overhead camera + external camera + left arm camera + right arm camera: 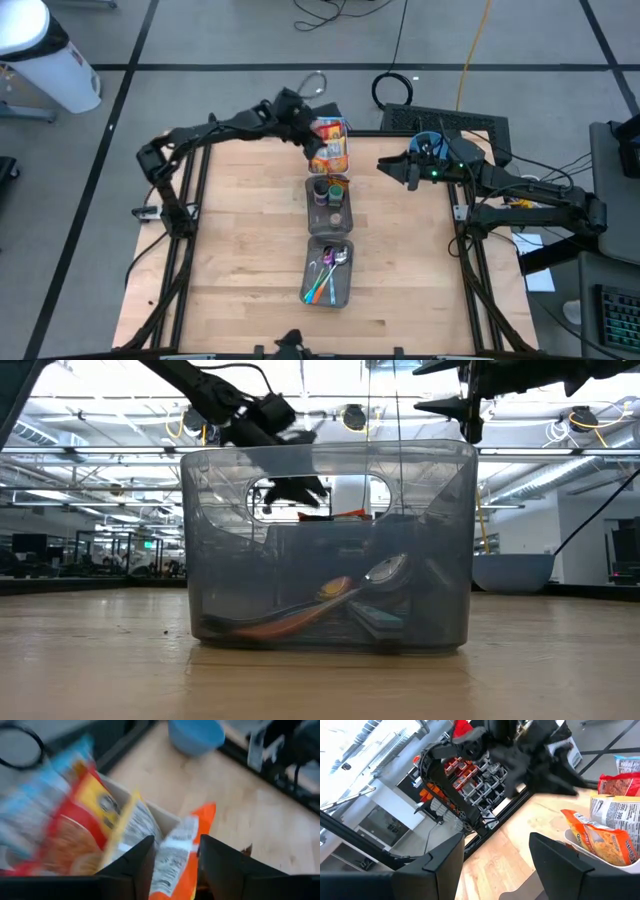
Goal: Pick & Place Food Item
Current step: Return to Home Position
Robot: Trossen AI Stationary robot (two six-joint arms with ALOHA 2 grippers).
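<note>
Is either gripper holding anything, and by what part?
Nothing is held. The left gripper is open above the orange noodle pack; the right gripper is open and empty.

table: light wood planks, nothing fancy
blue bowl: sitting on the wood, near an edge
yellow cable: runs over the grey floor beyond the table
black cable coil: on the floor, near the yellow one
white cylinder: far-left floor corner
rack: red and orange stuff, off in the room
</note>
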